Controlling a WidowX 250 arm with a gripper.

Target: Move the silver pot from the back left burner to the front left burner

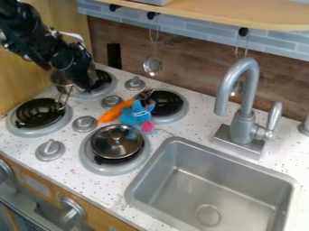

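At the left, the metal pot [61, 80] is beside the black gripper [82, 83], near the leftmost burner [38, 113]; how far open the gripper is, and whether it holds the pot, I cannot tell. Rightward, the lid [116, 141] sits apart from the pot, over another burner [89, 161], near the orange toy [114, 112] and blue toy [135, 113].

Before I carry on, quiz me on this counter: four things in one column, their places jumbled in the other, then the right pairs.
1. Round lid
2. Blue toy
3. Tap
4. Metal utensil left of the tap

A. Hanging from a hook
B. Against the orange object
C. Over the front burner nearest the sink
D. Behind the sink

Pairs: 1-C, 2-B, 3-D, 4-A
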